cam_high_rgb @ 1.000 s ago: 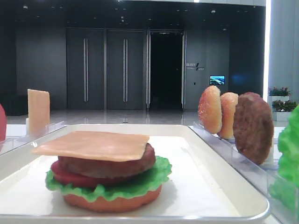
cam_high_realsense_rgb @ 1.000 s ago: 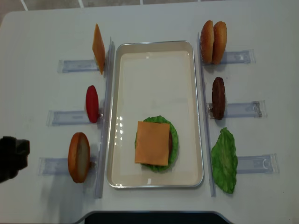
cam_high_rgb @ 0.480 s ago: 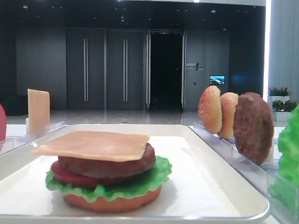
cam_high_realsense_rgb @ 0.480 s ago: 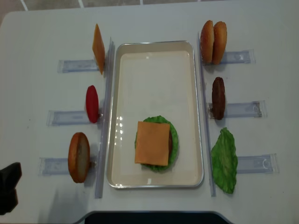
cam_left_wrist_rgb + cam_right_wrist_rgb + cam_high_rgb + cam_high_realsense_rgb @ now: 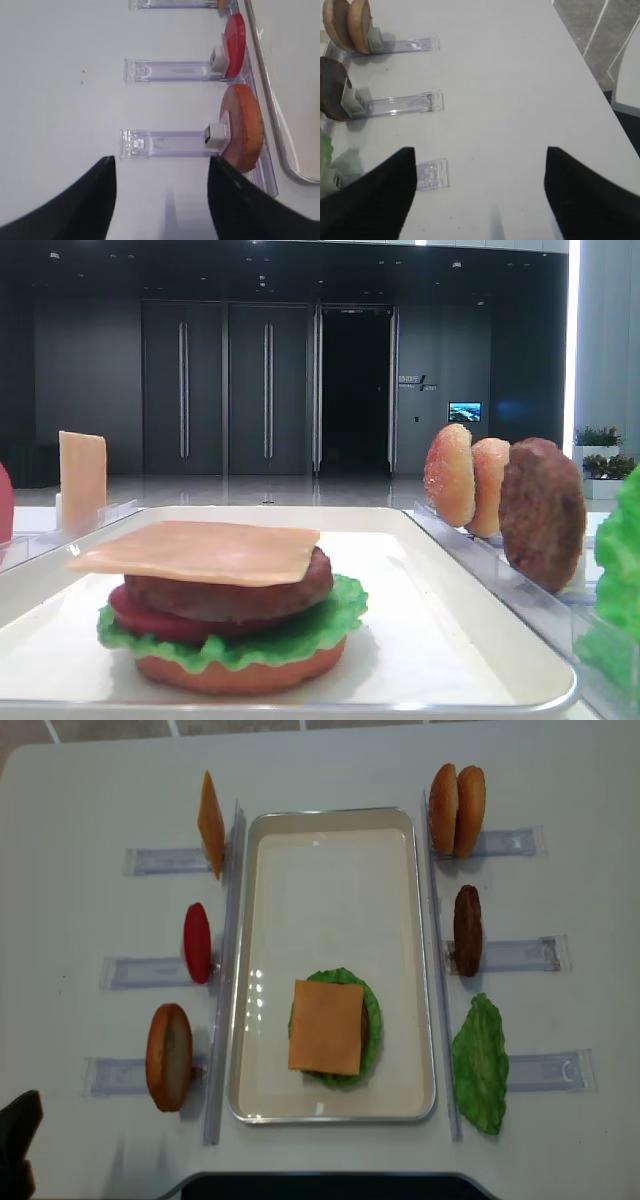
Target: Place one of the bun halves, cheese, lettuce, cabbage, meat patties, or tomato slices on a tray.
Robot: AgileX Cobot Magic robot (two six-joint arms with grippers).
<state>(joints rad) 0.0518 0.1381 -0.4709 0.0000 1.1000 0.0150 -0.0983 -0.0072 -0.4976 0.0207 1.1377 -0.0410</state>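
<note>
White table (image 5: 330, 760) (dark doors (image 5: 225, 390) behind) bears tray (image 5: 335, 813).

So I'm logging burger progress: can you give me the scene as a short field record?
tray: white tray, stack near its front end
stack, bottom to top: bun half, lettuce, tomato slice, meat patty, cheese
left racks: cheese slice, tomato slice, bun half, all on edge
right racks: two bun halves, meat patty, lettuce leaf
left gripper: open, empty
right gripper: open, empty
</note>
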